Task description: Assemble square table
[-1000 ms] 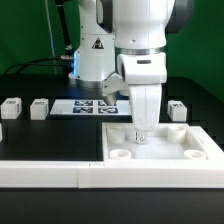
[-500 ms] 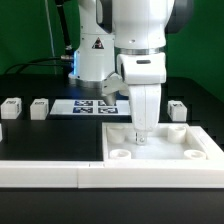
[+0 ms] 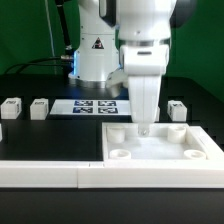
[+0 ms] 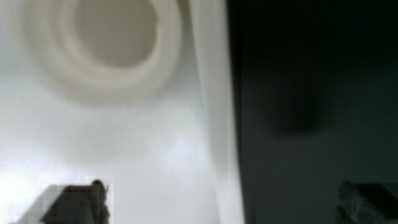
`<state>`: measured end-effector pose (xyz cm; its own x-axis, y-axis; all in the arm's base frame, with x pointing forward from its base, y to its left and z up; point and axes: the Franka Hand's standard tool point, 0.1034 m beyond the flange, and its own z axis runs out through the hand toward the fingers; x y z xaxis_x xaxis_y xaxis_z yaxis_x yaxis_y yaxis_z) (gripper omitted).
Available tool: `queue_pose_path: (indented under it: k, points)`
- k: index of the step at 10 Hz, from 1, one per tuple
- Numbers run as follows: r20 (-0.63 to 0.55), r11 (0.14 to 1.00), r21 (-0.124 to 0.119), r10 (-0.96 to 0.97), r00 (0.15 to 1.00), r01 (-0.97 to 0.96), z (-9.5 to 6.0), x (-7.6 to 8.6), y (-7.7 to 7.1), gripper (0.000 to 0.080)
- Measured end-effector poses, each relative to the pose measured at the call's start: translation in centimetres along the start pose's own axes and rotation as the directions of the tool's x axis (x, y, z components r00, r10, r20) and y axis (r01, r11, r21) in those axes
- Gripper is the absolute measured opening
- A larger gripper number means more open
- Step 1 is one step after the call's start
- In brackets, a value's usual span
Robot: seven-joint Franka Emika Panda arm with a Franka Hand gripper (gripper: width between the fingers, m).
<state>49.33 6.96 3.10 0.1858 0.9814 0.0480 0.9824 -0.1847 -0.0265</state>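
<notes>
The square table slab [image 3: 160,147] is white with a raised rim and round corner sockets, and lies on the black table at the exterior view's right. My gripper [image 3: 146,128] hangs straight down over the slab's far middle, tips close to its surface. In the wrist view the gripper [image 4: 222,205] is open and empty. Its dark fingers [image 4: 71,203] stand wide apart, astride the slab's edge, with one socket [image 4: 116,40] ahead. Four small white tagged legs stand on the table: three [image 3: 12,107] [image 3: 40,108] at the left and one [image 3: 177,109] behind the slab.
The marker board [image 3: 95,107] lies flat behind the slab, in front of the robot base [image 3: 92,55]. A long white rail [image 3: 50,168] runs along the front, and the slab rests against it. A green wall stands behind.
My gripper has risen a little over the slab. The slab and the legs have not moved.
</notes>
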Motion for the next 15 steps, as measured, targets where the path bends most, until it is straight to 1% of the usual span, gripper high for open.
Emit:
queue_pose_path:
  k: [1, 2, 3, 4, 5, 8, 9, 11, 12, 13, 15]
  points:
    - [0.005, 0.997, -0.001, 0.079, 0.997, -0.079, -1.0, 0.9, -0.8, 0.0648]
    - [0.013, 0.978, -0.001, 0.207, 0.978, -0.207, -1.9, 1.7, -1.4, 0.0648]
    - [0.017, 0.95, -0.005, 0.313, 0.95, -0.313, -2.5, 2.7, -1.9, 0.0648]
    - [0.013, 0.901, -0.013, 0.433, 0.901, -0.433, -2.7, 4.1, -2.6, 0.0648]
    - [-0.002, 0.896, -0.022, 0.443, 0.896, -0.443, -2.5, 4.4, -2.6, 0.0648]
    - [-0.008, 0.775, -0.017, 0.631, 0.776, -0.631, -2.4, 4.4, -2.7, 0.0648]
    - [-0.01, 0.713, -0.013, 0.701, 0.713, -0.701, -2.4, 4.7, -2.8, 0.0648]
    - [-0.006, 0.529, -0.007, 0.849, 0.529, -0.849, -2.4, 7.4, -4.3, 0.0648]
    - [0.012, 0.386, 0.0, 0.923, 0.386, -0.923, -2.2, 8.6, -5.4, 0.0648]
    - [0.016, 0.343, 0.007, 0.939, 0.343, -0.939, -2.1, 8.9, -5.6, 0.0648]
    - [0.031, 0.341, 0.004, 0.94, 0.341, -0.94, -2.1, 8.7, -5.5, 0.0648]
